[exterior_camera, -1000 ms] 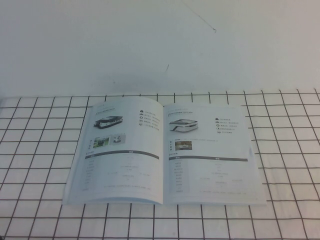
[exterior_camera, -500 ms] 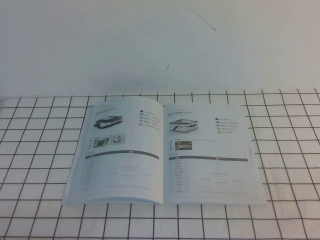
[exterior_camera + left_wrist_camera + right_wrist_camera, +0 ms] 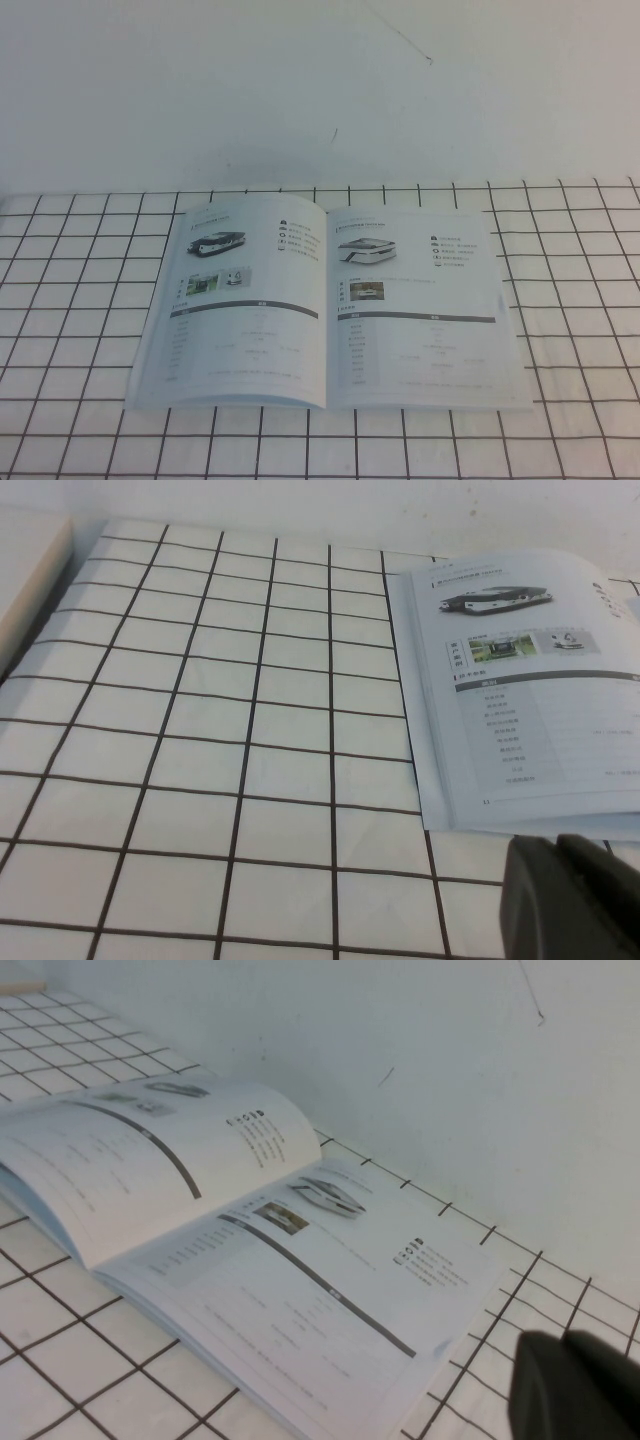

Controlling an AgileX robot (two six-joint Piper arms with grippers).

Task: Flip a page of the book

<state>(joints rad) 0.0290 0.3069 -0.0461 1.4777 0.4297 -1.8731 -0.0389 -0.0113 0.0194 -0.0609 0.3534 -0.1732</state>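
The book (image 3: 325, 305) lies open and flat on the black-grid white cloth (image 3: 80, 330), showing two pages with product photos and grey table bars. The page with the red-and-white checker is hidden. Neither gripper shows in the high view. In the left wrist view my left gripper (image 3: 556, 844) is a dark shape just off the book's (image 3: 520, 690) near left corner, above the cloth, fingers together and empty. In the right wrist view my right gripper (image 3: 562, 1340) hovers beside the book's (image 3: 230, 1230) right edge, fingers together and empty.
A plain white wall (image 3: 320, 90) rises right behind the book. The checked cloth stretches to both sides and to the front. A pale wooden edge (image 3: 30, 570) borders the cloth at the far left.
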